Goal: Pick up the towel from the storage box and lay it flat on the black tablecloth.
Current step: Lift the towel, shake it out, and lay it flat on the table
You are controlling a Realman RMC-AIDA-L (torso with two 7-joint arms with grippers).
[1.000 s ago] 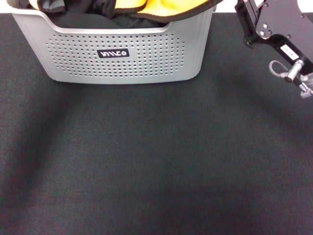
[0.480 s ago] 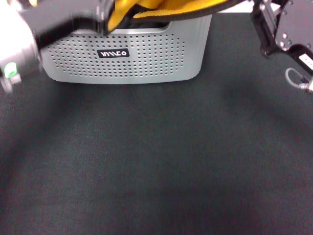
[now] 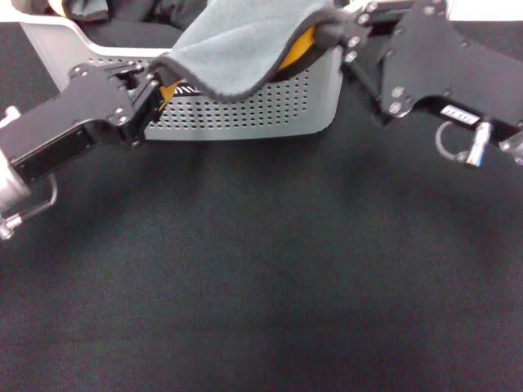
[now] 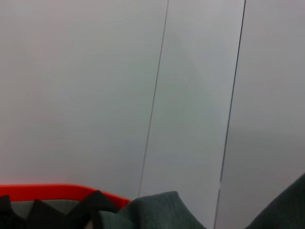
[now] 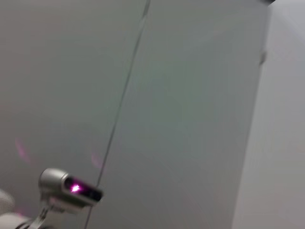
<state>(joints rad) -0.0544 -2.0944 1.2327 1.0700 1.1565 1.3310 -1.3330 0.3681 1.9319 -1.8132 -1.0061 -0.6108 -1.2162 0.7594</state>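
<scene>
Towel [image 3: 245, 49], plush, dark grey side up with orange-yellow underneath and black stitched edging, hangs stretched at the head view's upper centre, over the front wall of the light grey perforated plastic storage box [image 3: 261, 106]. Left gripper [image 3: 159, 82] pinches its lower-left corner; right gripper [image 3: 331, 33] clamps its upper-right corner. Below spreads the flat black tablecloth [image 3: 261, 286]. Only the left wrist view shows grey towel folds [image 4: 157, 212] against a pale panelled wall [image 4: 95, 95].
</scene>
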